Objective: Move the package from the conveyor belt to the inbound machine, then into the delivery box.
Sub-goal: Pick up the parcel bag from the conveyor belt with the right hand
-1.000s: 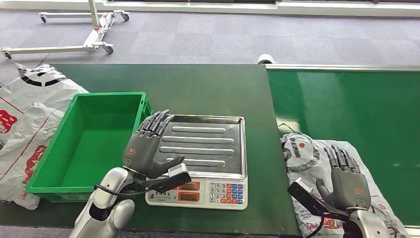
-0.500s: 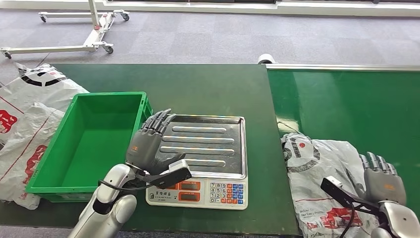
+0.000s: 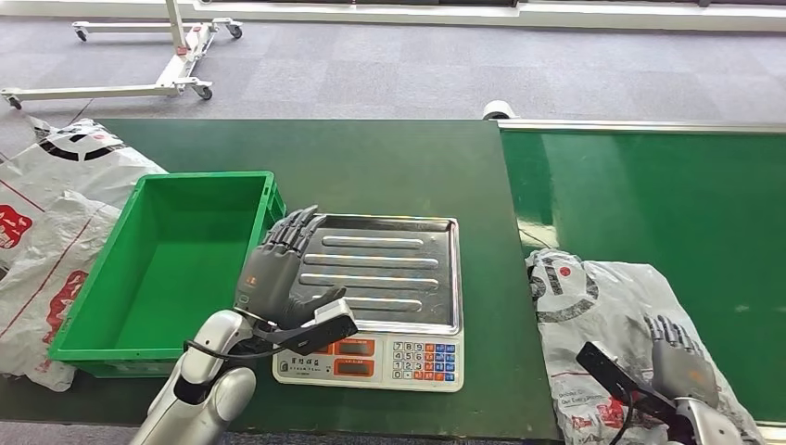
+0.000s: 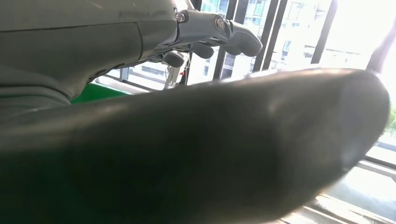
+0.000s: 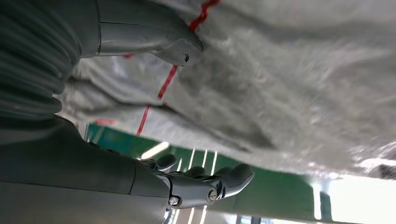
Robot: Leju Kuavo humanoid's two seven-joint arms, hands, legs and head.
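Here the package (image 3: 602, 334), a crumpled grey poly bag with red and black print, lies on the near end of the conveyor belt (image 3: 649, 204), its left edge just over the belt's border beside the dark green table (image 3: 399, 162). The right hand (image 3: 681, 371) rests on the bag's near right corner, fingers laid out over the plastic — whether they pinch any of it cannot be told; the wrist view shows the thumb (image 5: 177, 46) against the wrinkled film. Between bag and green delivery box (image 3: 167, 269) stands the scale (image 3: 380, 297), its steel pan bare. The left hand (image 3: 278, 269) hovers open over the pan's left edge, fingers straight and together, holding nothing. More grey bags (image 3: 46, 213) lie left of the box. A white wheeled frame (image 3: 176, 56) stands on the carpet beyond. Half a second ago the right hand sat farther right, off the bag's edge — now it is on it.
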